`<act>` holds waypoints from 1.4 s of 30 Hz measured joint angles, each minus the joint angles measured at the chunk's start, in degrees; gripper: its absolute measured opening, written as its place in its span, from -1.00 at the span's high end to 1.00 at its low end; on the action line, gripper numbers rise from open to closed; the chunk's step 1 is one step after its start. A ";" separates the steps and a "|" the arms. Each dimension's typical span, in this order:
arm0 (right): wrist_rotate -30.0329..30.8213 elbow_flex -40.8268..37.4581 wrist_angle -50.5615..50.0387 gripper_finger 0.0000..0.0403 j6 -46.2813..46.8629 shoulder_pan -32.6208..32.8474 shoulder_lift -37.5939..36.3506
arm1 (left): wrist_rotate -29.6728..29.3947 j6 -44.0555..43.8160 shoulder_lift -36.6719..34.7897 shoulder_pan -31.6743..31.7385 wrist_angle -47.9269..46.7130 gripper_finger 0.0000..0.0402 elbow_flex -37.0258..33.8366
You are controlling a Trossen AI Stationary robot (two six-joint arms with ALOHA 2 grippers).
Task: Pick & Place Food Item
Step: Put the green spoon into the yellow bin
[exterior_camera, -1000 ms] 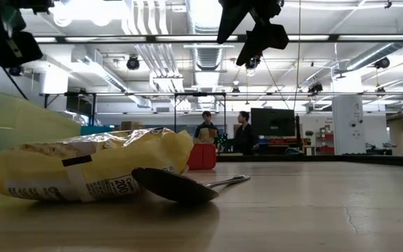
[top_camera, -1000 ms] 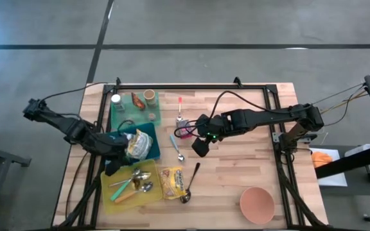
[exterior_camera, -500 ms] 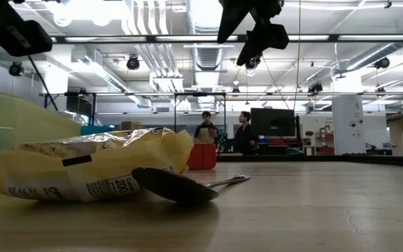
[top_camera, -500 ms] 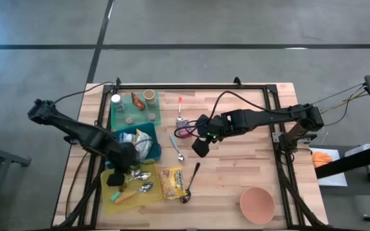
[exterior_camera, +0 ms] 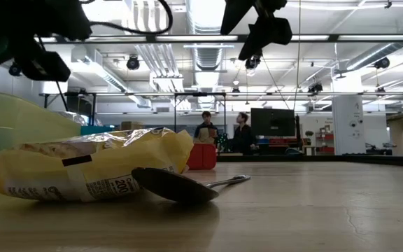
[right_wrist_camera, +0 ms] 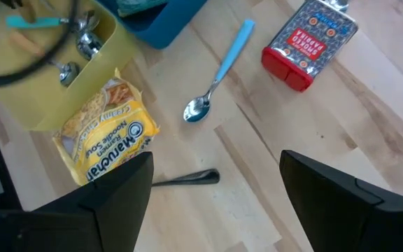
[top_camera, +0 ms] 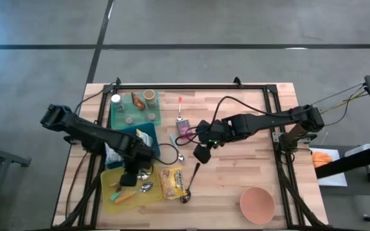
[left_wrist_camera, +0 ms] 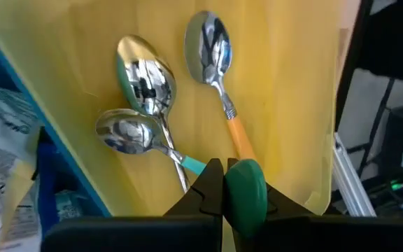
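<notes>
A yellow noodle packet [top_camera: 172,181] lies flat on the table between a yellow tray [top_camera: 111,174] and a black spoon [top_camera: 190,184]; the right wrist view shows the packet [right_wrist_camera: 107,133] too. My left gripper [top_camera: 128,179] hangs shut over the yellow tray, which holds several spoons [left_wrist_camera: 145,84]. A green rounded handle end [left_wrist_camera: 247,196] shows right beside its fingertips [left_wrist_camera: 219,183]. My right gripper [top_camera: 200,153] hovers open above the table, up and to the right of the packet, with nothing between its fingers [right_wrist_camera: 215,203]. My left gripper points steeply down into the yellow tray with its shut tips next to the green handle end [left_wrist_camera: 247,183]. I cannot tell whether it touches the handle.
A blue bin [top_camera: 148,136] with bags and a green tray [top_camera: 117,119] with small items stand behind the yellow tray. A blue-handled spoon [top_camera: 176,147] and a red can [top_camera: 182,123] lie near my right gripper. A pink bowl [top_camera: 257,204] sits near right.
My left gripper, shut throughout, has swung from the blue bin's near corner out over the yellow tray, sinking a little and tipping more steeply down. The packet and spoons lie as before.
</notes>
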 joint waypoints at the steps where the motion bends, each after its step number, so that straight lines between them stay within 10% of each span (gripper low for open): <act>1: 0.01 0.00 -0.09 -0.54 -0.08 0.21 0.00 | 0.27 0.27 0.80 0.00 -0.02 0.97 0.00; 42: 3.67 0.00 -8.12 -0.54 3.44 3.41 -9.45 | 0.37 5.81 14.76 2.27 14.20 0.97 -4.47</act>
